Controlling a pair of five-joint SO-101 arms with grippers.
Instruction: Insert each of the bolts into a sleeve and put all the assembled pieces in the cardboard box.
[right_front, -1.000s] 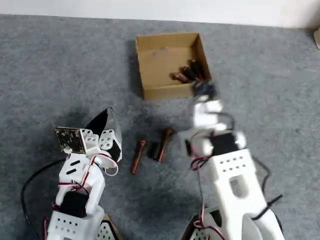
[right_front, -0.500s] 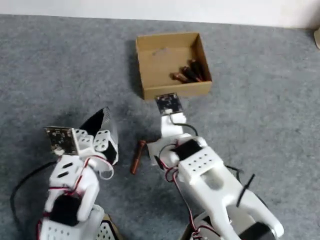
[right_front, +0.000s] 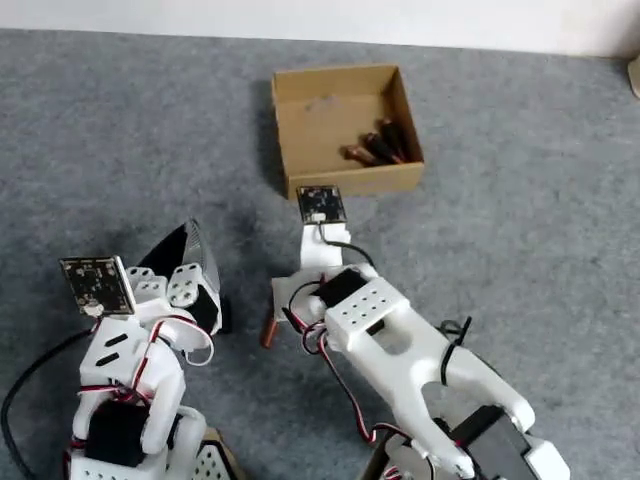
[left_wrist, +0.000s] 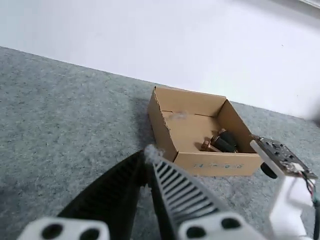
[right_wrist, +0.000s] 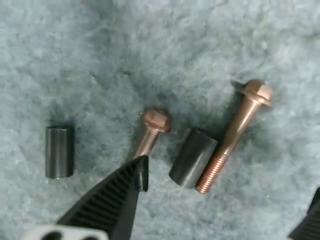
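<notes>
A: Where were the bolts (right_wrist: 150, 132)?
B: On the tabletop (right_wrist: 100, 50) beside a sleeve (right_wrist: 192, 157), under the empty, wide-open right gripper (right_wrist: 227, 187). The left gripper (left_wrist: 150, 155) was closed, empty. The bolts looked rigid, slick and light, probably best pinched mid-shank.

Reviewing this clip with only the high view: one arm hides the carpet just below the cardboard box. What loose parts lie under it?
Observer: The right wrist view shows four loose parts on the grey carpet: a fully visible copper-coloured metal bolt, a half-covered copper-coloured bolt, a dark cylindrical sleeve between them, and a second dark sleeve apart.
Operator: Is anything assembled?
Observer: No; the fully visible bolt only lies against the sleeve between them, outside it.
Operator: And the right gripper?
Observer: The right gripper is open, one finger in front of the half-covered bolt's shank.
</notes>
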